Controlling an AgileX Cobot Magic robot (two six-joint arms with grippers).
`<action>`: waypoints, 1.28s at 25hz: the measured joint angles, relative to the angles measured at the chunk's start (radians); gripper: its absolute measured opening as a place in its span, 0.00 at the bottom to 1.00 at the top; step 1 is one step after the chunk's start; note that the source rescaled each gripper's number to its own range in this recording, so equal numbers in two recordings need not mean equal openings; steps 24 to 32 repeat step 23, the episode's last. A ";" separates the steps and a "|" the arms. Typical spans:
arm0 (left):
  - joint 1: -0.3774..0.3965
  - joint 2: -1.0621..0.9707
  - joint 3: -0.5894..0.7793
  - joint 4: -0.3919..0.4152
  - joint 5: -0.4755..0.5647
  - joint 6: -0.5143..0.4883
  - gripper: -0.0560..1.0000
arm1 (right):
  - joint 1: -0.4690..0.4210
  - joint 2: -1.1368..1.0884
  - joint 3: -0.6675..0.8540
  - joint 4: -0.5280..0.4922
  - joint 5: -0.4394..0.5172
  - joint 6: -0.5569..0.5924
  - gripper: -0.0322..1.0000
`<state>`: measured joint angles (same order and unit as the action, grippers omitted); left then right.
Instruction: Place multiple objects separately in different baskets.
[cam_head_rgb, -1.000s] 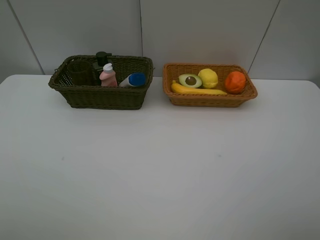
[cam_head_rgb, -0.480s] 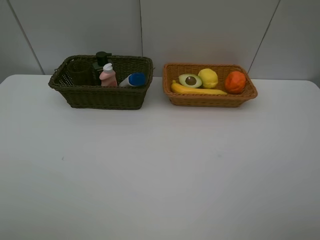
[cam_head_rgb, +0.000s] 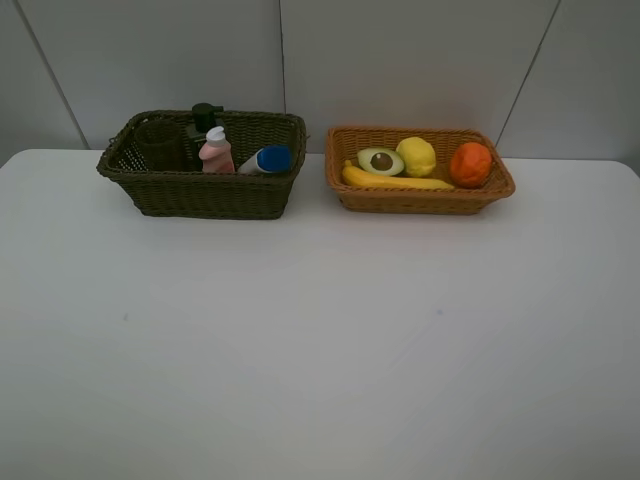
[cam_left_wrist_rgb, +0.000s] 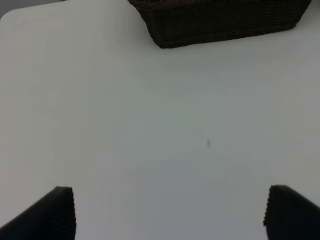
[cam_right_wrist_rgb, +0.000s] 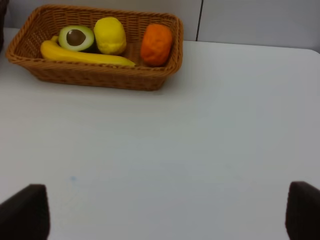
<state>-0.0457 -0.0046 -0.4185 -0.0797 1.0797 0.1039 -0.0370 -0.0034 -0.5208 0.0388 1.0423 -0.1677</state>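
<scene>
White bench (cam_head_rgb: 320, 340) w/ 2 baskets at back. Dark green basket (cam_head_rgb: 205, 190) on left holds pump bottle (cam_head_rgb: 203, 117), cup (cam_head_rgb: 160, 145), pink bottle (cam_head_rgb: 216, 152), blue-capped bottle (cam_head_rgb: 266, 160). Orange basket (cam_head_rgb: 420, 195) on right holds banana (cam_head_rgb: 395, 181), orange (cam_head_rgb: 470, 165), lemon (cam_head_rgb: 417, 156), avocado half (cam_head_rgb: 380, 160). Left pincer (cam_left_wrist_rgb: 170, 212) & right pincer (cam_right_wrist_rgb: 167, 212) both spread, empty, well apart from baskets. Sorting looks done; next move prob. nothing beyond staying clear.
</scene>
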 joint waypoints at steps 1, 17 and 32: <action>0.000 0.000 0.000 0.000 0.000 0.000 1.00 | 0.000 0.000 0.000 0.000 0.000 0.000 1.00; 0.000 0.000 0.000 0.000 0.000 0.000 1.00 | 0.000 0.000 0.000 0.000 0.000 0.000 1.00; 0.000 0.000 0.000 0.000 0.000 0.000 1.00 | 0.000 0.000 0.000 0.000 0.000 0.000 1.00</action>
